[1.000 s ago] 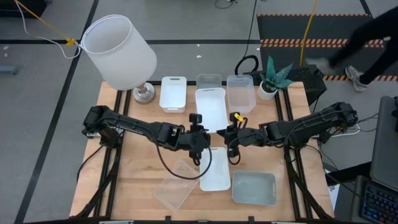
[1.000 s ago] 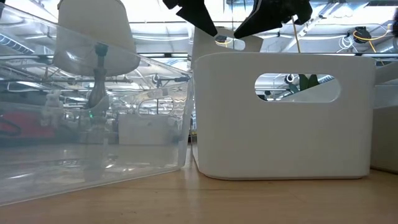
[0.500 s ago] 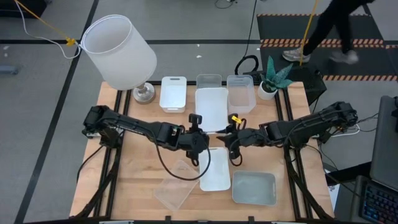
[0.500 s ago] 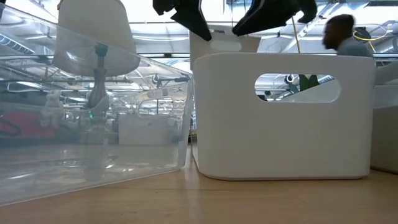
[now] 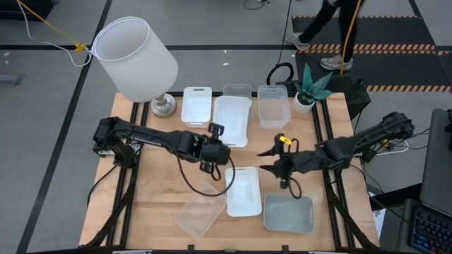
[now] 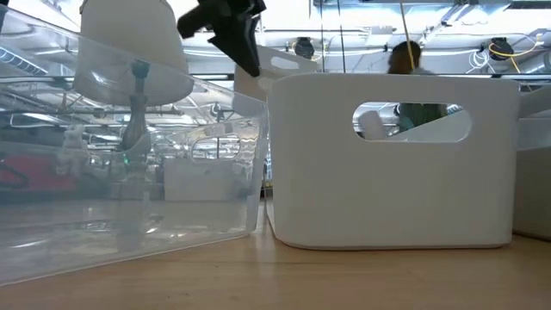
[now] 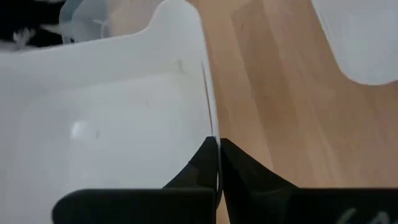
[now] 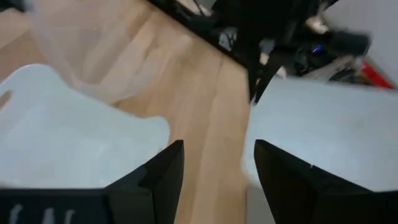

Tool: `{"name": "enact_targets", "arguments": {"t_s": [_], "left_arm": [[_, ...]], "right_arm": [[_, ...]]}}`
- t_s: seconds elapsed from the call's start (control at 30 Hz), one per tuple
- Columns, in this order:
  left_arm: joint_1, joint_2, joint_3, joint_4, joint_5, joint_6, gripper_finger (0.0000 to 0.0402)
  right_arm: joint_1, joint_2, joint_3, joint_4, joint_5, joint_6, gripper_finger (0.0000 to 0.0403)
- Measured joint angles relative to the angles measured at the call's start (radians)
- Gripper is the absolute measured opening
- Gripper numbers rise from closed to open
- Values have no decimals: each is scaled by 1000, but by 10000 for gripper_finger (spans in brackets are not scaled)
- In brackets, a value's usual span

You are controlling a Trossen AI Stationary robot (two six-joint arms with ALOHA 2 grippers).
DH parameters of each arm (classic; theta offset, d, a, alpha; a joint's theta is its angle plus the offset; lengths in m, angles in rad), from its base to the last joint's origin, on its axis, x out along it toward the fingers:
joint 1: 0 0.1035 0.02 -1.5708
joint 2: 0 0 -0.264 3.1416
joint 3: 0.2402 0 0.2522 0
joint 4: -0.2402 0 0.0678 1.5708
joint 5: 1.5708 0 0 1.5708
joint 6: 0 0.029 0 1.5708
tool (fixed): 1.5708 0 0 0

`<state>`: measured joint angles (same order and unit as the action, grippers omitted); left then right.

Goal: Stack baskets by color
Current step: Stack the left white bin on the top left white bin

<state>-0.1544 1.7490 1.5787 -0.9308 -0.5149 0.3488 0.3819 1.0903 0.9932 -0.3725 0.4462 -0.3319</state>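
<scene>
My left hand (image 5: 214,145), near the middle of the high view, is clamped thin on the wall of a white basket (image 5: 233,118), which it holds by one edge just below the back row; the left wrist view shows the rim pinched between the fingers (image 7: 205,163) and nothing else supporting it. That is my worry: gripped at one side only, the basket can swing or slip out if I move fast, and it could clip the small white basket (image 5: 196,106) to its left or the clear basket (image 5: 272,105) to its right. My right hand (image 5: 272,160) hangs right of centre with its fingers spread and nothing between them, above the gap between the second white basket (image 5: 244,190) and the grey basket (image 5: 288,212) in the lower part of the frame. If it drops carelessly it may shove either one. The tilted clear basket (image 5: 200,215) at lower left sits near the tabletop (image 5: 152,197) edge and could be nudged off.
</scene>
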Motion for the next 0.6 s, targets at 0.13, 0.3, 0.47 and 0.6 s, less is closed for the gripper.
{"name": "enact_targets", "arguments": {"t_s": [0.13, 0.3, 0.47, 0.6], "left_arm": [[50, -67, 0, -19, 77, 50, 3], [128, -151, 0, -54, 231, 203, 3], [226, -205, 1, -70, 361, 304, 2], [302, -216, -52, -69, 387, 332, 2]], "right_arm": [[27, -69, 0, -111, -2, 64, 183], [34, -128, 0, -165, -3, 122, 176], [33, -157, 0, -200, -4, 163, 176], [33, -165, 0, -211, -5, 148, 176]]}}
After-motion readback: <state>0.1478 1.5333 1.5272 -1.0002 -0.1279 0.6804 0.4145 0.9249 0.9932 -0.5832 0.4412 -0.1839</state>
